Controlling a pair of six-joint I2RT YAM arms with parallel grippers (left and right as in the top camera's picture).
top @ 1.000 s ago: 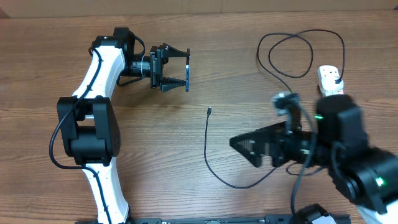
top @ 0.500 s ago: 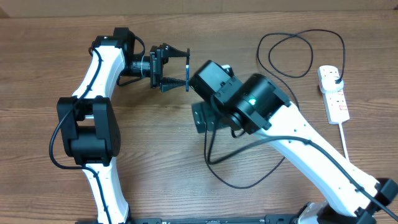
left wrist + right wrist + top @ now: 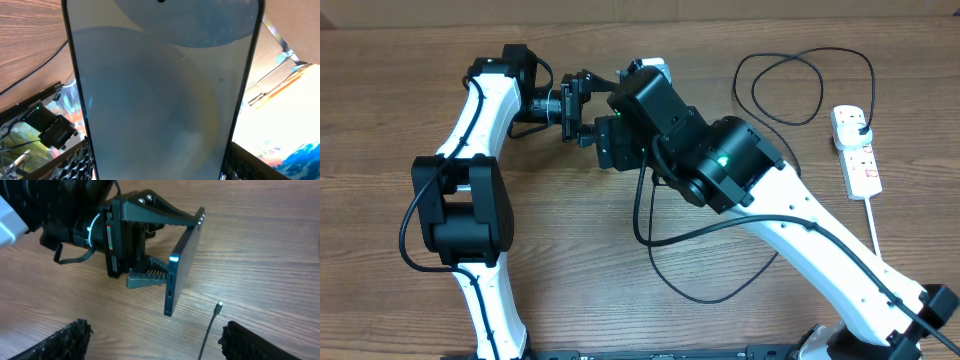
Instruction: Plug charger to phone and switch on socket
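Note:
My left gripper (image 3: 582, 108) is shut on the phone (image 3: 182, 262) and holds it on edge high above the wooden table; its pale screen fills the left wrist view (image 3: 160, 90). My right gripper (image 3: 165, 340) is open and empty, hovering just in front of the phone's lower end. The charger cable's small connector tip (image 3: 219, 306) lies on the table far below the right fingers and the phone. In the overhead view the black cable (image 3: 720, 296) loops across the table to a plug in the white socket (image 3: 860, 160) at far right. The right arm hides the phone there.
The socket's thick white cord (image 3: 876, 232) runs down the right side. The charger cable makes a loop (image 3: 790, 90) at the back right. The left arm's body (image 3: 460, 210) stands on the left side of the table.
My right arm has swung from the right side across the table to the phone, over the cable tip. The left gripper and phone have not moved.

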